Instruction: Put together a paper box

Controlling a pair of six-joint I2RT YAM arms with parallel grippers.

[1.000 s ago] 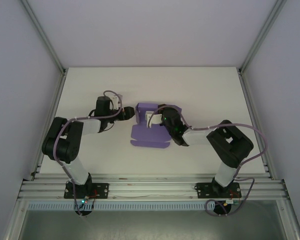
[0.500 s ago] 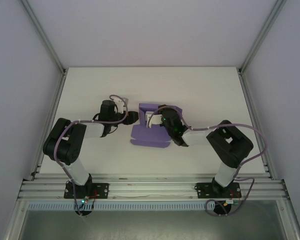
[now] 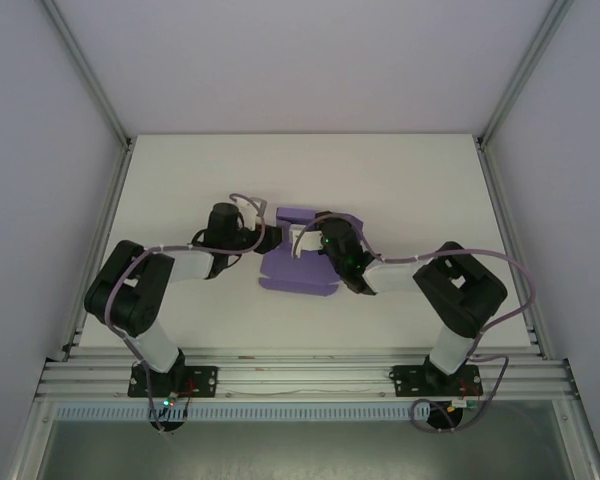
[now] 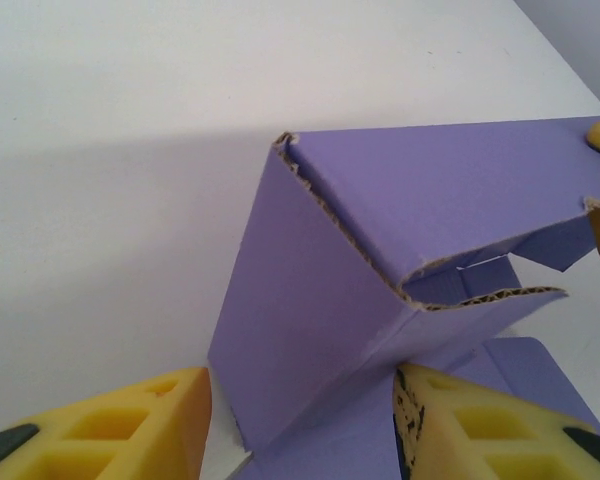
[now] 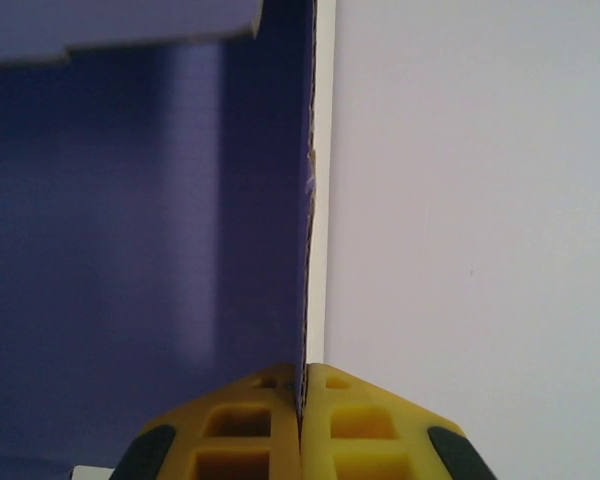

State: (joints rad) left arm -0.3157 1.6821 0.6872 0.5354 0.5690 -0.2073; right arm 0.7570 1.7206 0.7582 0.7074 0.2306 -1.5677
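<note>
The purple paper box [image 3: 298,272] lies half folded in the middle of the white table, its base flat and its side walls raised. My left gripper [image 3: 272,238] is at its left side. In the left wrist view the two yellow fingers [image 4: 110,430] straddle the box's upright left wall [image 4: 310,330]. That gripper [image 4: 300,410] is open, with a gap at the left finger while the right finger touches the cardboard. My right gripper [image 3: 312,238] reaches in from the right. It [image 5: 302,385] is shut on the thin edge of an upright wall of the paper box [image 5: 130,250].
Bare white table [image 3: 410,180] surrounds the box on all sides. An aluminium rail [image 3: 300,375] carrying both arm bases runs along the near edge. Grey enclosure walls and slanted frame posts [image 3: 90,75] bound the left, right and back.
My left gripper has moved right up to the box and its jaws have narrowed around the left wall. The right gripper has kept its hold and barely moved.
</note>
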